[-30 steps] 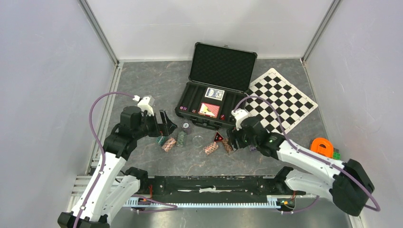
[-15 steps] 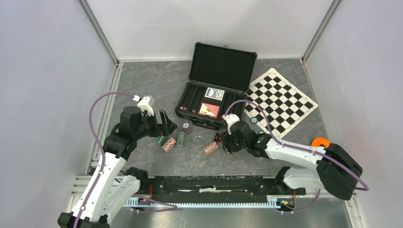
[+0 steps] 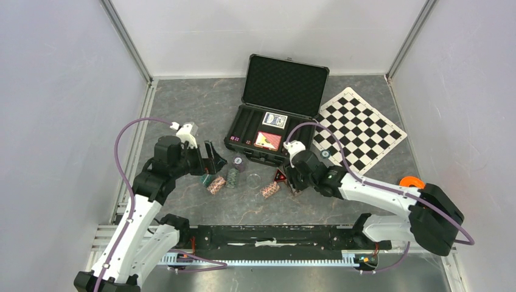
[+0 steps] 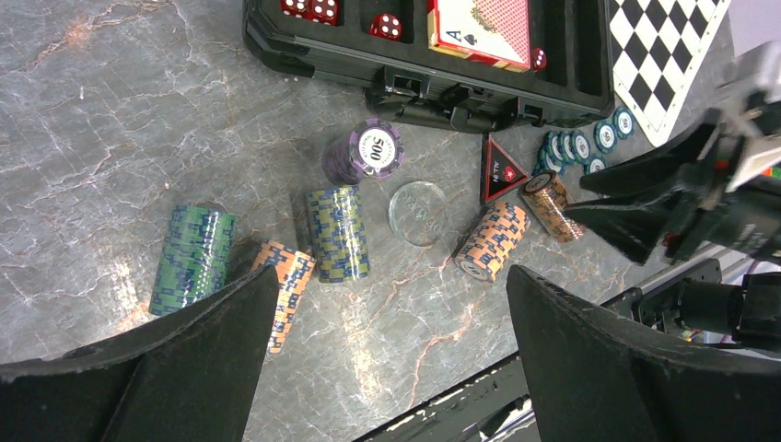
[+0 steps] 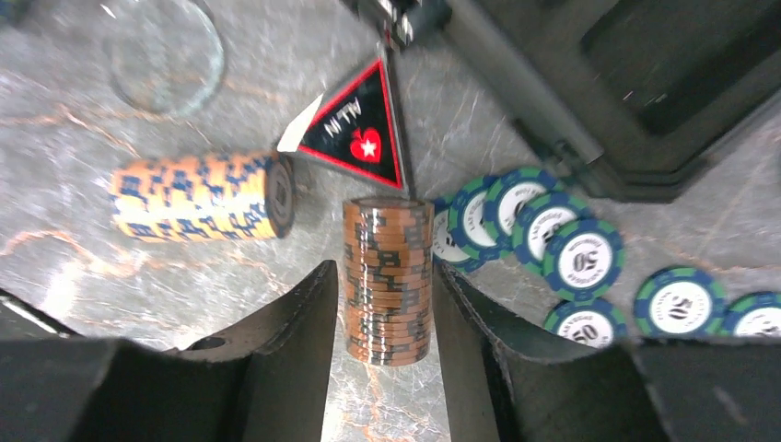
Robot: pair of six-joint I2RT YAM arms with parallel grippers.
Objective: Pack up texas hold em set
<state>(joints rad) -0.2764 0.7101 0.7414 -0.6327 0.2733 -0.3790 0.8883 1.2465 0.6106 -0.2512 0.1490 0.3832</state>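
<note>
The black case [image 3: 240,145] lies open with its foam lid [image 3: 286,85] raised; a blue deck [image 3: 274,120], a red deck [image 3: 268,140] and red dice [image 4: 387,26] sit inside. A brown chip stack [image 5: 387,276] lies on its side on the table. My right gripper [image 5: 385,270] is over it, its fingers not yet against its sides. Loose teal chips [image 5: 553,249] are fanned out just right of it. My left gripper [image 4: 391,276] hangs wide open and holds nothing, above a green stack [image 4: 192,260], an orange stack [image 4: 285,293] and a blue-yellow stack [image 4: 338,233].
A purple stack [image 4: 368,152] stands by the case front. A clear disc [image 4: 417,212], another orange stack [image 4: 493,241] and a black "ALL IN" triangle [image 5: 355,138] lie nearby. The chequered mat [image 3: 359,128] and an orange piece [image 3: 412,182] are on the right.
My right arm has slid left, over the brown chip stack. The left arm has stayed still.
</note>
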